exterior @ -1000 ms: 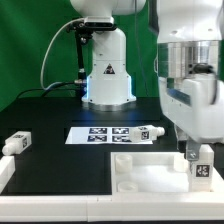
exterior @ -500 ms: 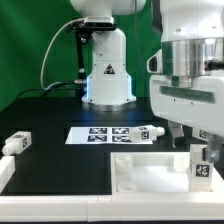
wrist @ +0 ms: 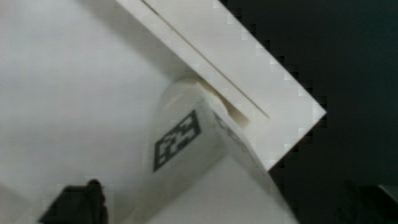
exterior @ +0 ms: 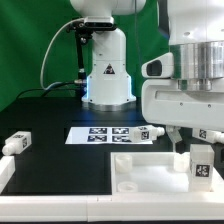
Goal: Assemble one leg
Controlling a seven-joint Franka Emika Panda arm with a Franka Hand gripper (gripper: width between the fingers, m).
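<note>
The leg [exterior: 201, 164] stands upright on the corner of the white tray part [exterior: 140, 172], at the exterior view's right; the tool [wrist: 231, 205] hangs directly above it, fingers spread apart and empty; beyond the tray lies the marker board [exterior: 100, 134].

leg [exterior: 201, 163]: smooth white plastic, matt, printed black-white tag | tray part [exterior: 140, 172]: white plastic, slight sheen | table [exterior: 50, 165]: matt black | marker board [exterior: 100, 134]: flat white
</note>
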